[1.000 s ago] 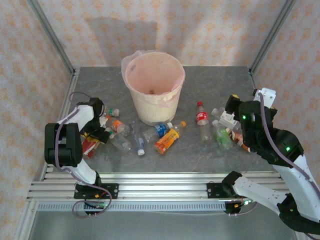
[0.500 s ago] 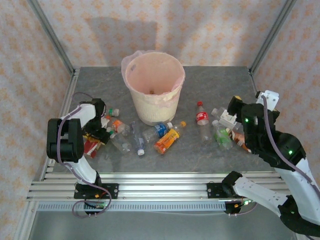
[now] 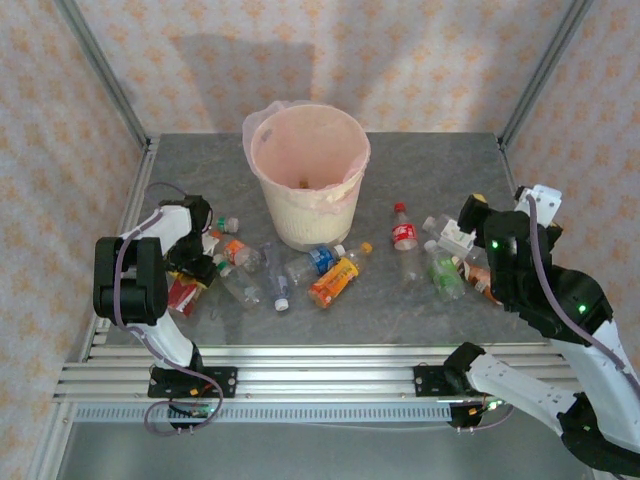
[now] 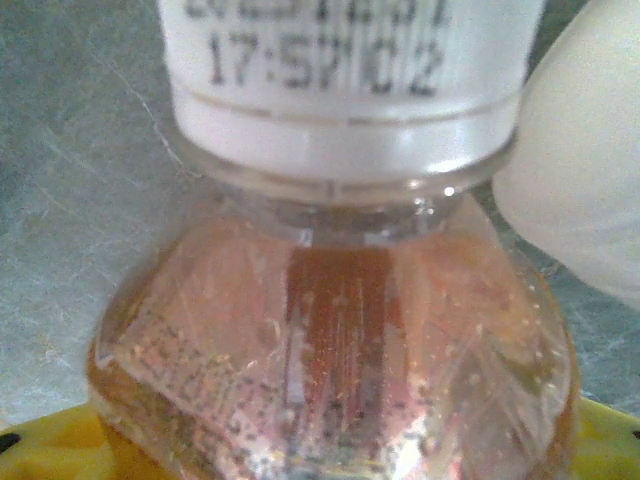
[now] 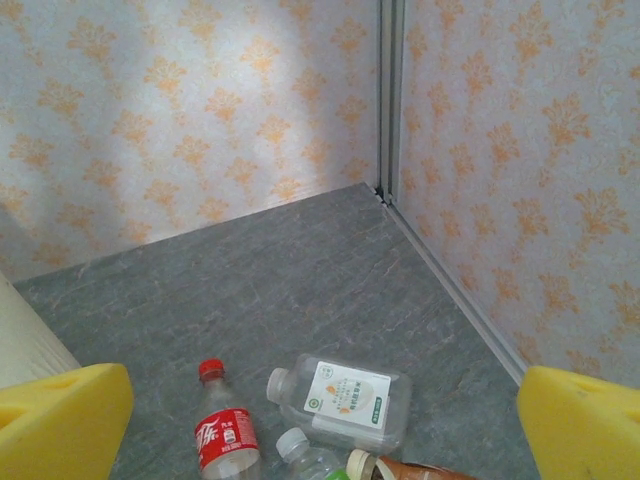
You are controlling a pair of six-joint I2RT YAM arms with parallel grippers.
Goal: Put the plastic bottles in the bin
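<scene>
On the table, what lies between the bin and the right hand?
In the top view, the red-labelled bottle lies between the bin and the right hand, and a clear bottle lies nearer that hand.

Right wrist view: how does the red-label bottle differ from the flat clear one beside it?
The red-label bottle has a red cap and a slim round body; the flat clear bottle has a white cap, white label and broad, squarish body. The red-label bottle's neck points toward the back wall; the flat clear bottle's points sideways toward it. Both lie on the table.
</scene>
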